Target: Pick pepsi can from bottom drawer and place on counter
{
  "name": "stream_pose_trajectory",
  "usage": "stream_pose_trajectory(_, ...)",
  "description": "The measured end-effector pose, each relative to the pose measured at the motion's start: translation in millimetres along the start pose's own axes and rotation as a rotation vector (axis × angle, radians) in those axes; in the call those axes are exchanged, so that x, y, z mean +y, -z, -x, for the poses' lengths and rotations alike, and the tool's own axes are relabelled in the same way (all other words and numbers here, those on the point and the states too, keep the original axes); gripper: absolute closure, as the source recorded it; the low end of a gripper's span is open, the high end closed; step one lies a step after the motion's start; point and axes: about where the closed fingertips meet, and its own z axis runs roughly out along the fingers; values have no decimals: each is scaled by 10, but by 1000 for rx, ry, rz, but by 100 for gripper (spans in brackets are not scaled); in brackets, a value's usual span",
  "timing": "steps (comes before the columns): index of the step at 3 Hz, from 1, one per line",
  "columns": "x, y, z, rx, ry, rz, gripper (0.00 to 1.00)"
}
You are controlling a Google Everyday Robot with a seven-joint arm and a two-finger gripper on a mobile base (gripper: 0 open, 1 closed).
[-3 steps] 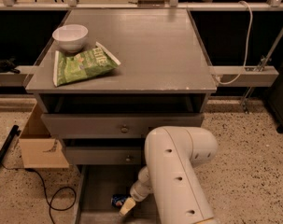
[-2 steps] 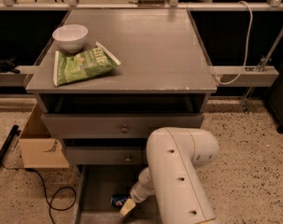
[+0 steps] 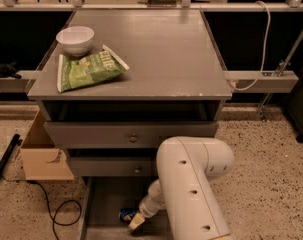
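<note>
The pepsi can (image 3: 126, 215) shows as a small blue shape lying in the open bottom drawer (image 3: 103, 204), partly hidden by my arm. My gripper (image 3: 135, 222) reaches down into that drawer, its pale tip right beside the can, touching or nearly touching it. The counter (image 3: 156, 54) is the broad grey top of the cabinet, above and behind the arm.
A white bowl (image 3: 75, 38) and a green chip bag (image 3: 88, 70) lie on the counter's left side. Two knobbed drawers (image 3: 133, 137) sit above the open one. A cardboard box (image 3: 41, 156) and black cables (image 3: 51, 211) are on the floor at left. My white arm (image 3: 191, 184) fills the lower middle.
</note>
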Motion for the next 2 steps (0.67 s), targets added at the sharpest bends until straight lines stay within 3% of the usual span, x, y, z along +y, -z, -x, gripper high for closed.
stream_pose_trajectory(1, 0, 0, 0, 0, 0, 0, 50)
stream_pose_trajectory(2, 1, -1, 0, 0, 0, 0, 73)
